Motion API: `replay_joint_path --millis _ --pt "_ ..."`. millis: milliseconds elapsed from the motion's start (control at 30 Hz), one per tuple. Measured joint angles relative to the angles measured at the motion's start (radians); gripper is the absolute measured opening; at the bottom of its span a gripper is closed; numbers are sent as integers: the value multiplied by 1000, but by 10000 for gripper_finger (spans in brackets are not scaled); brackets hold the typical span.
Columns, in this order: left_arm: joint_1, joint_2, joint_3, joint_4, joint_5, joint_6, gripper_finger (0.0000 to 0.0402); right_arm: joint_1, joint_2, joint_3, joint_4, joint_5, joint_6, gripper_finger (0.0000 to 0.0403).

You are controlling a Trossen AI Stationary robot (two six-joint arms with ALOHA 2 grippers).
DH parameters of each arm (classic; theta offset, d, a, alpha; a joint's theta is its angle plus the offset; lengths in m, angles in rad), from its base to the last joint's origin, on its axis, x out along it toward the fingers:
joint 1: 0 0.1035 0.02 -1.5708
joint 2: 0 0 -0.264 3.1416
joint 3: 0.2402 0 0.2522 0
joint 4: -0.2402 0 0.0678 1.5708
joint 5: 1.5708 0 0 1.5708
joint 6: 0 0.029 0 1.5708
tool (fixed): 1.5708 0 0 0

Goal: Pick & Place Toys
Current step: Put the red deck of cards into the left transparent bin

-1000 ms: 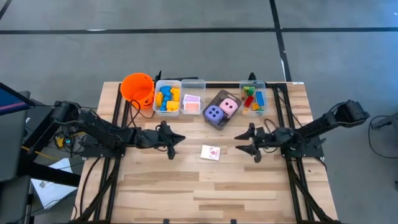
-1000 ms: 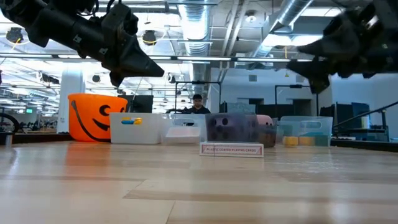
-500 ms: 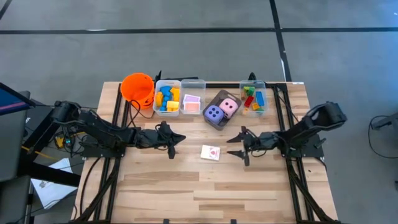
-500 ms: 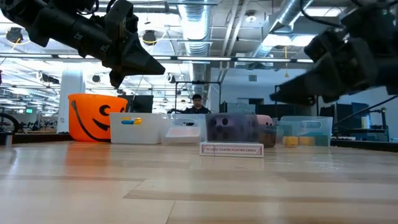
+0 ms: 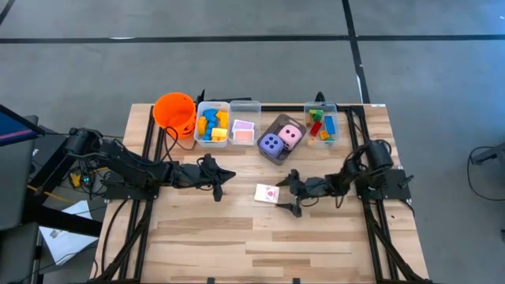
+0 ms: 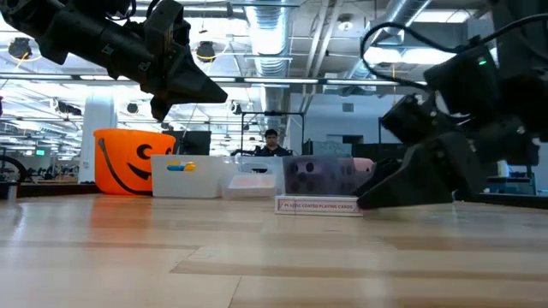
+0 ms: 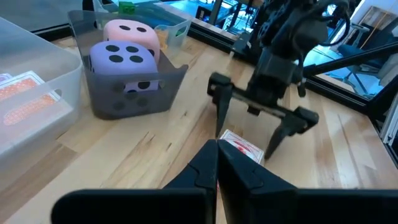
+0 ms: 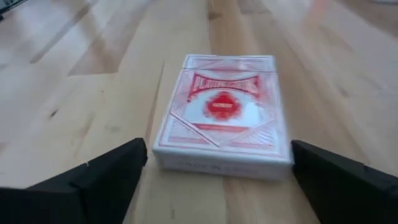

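A pink-and-white card box [image 5: 267, 193] lies flat on the wooden table, near the middle. My right gripper [image 5: 290, 196] is open and low over the table just to the box's right. In the right wrist view its fingers [image 8: 102, 177] stand on either side of the box's near end [image 8: 221, 163], apart from it. My left gripper [image 5: 227, 177] is shut and empty. It hovers above the table to the left of the box [image 6: 318, 205]. A purple die [image 5: 271, 144] and a pink die [image 5: 291, 136] sit in a dark grey bin.
Along the far edge stand an orange bucket [image 5: 175, 110], a bin of blue and yellow blocks [image 5: 211, 125], a bin with cards [image 5: 245, 128], the dice bin [image 5: 278, 126] and a bin of mixed blocks [image 5: 321, 125]. A person [image 6: 271, 142] stands in the room beyond the table.
My right gripper has gone toward the table's left edge and down, toward the card box, and has stayed open. It now sits low with its fingers at the box's right end. The box has not moved.
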Motion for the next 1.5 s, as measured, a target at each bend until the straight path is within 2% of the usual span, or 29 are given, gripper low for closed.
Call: replay_joint_path --millis 67,167,433,533,667,833,1000,1133,1233,1333,1500 --pt "0 0 0 0 0 0 0 0 38 32 4 -22 -2 396" --pt "0 0 0 0 0 0 0 -1 73 66 13 -52 -4 390" --pt "0 0 0 0 0 0 0 -3 87 90 -1 -34 19 384" --pt "0 0 0 0 0 0 0 -2 87 90 -18 -18 22 360" --pt "0 0 0 0 -4 0 0 -2 88 94 -28 -1 26 300" --pt "0 0 0 31 -24 1 0 -2 50 101 -53 11 29 299" --pt "1 -24 1 68 -26 10 0 17 -104 102 -30 159 -20 299" --pt "8 -71 1 61 -27 105 0 0 -234 124 -73 308 -69 299" --pt "16 -118 1 55 -27 184 0 -56 -321 189 -186 347 -84 299" --pt "27 -170 2 48 -27 249 0 -135 -368 300 -451 345 -72 299" --pt "39 -257 2 36 -27 325 0 -275 -337 565 -873 339 -103 299"
